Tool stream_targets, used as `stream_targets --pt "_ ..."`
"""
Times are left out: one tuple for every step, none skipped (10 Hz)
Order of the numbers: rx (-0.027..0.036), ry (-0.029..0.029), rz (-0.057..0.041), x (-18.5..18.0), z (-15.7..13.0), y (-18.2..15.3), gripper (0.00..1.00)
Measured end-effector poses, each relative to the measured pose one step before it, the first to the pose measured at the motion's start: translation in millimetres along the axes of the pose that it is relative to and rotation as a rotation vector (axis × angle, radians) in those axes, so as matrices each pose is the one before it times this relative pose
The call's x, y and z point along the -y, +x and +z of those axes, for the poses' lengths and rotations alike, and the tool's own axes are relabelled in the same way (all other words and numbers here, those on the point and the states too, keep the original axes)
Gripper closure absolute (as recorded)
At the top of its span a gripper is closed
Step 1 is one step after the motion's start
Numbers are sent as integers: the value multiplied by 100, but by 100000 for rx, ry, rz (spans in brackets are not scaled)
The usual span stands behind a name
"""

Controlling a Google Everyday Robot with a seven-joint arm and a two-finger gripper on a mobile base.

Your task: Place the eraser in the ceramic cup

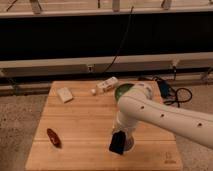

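The black part of my gripper is above the front of the wooden table (85,120), right under the end of my white arm. The gripper (121,134) is over the ceramic cup (129,146). Only a sliver of the cup's white rim shows beside the gripper; the rest is hidden by the gripper and the arm. Whether the gripper's lower end is above the cup, at its rim or inside it, I cannot tell.
A green bowl (121,92) sits behind the arm, mostly hidden. A pale beige block (64,94) lies at the back left, a white bottle-like object (106,85) at the back middle, a dark red oblong object (53,137) at the front left. Cables (172,92) lie to the right.
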Motion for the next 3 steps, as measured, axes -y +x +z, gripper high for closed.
stream_targets --pt "-106 -1106 1166 -468 69 211 20" --pt "36 -1241 1132 -472 96 200 20" --pt "-121 -870 719 -383 29 193 20"
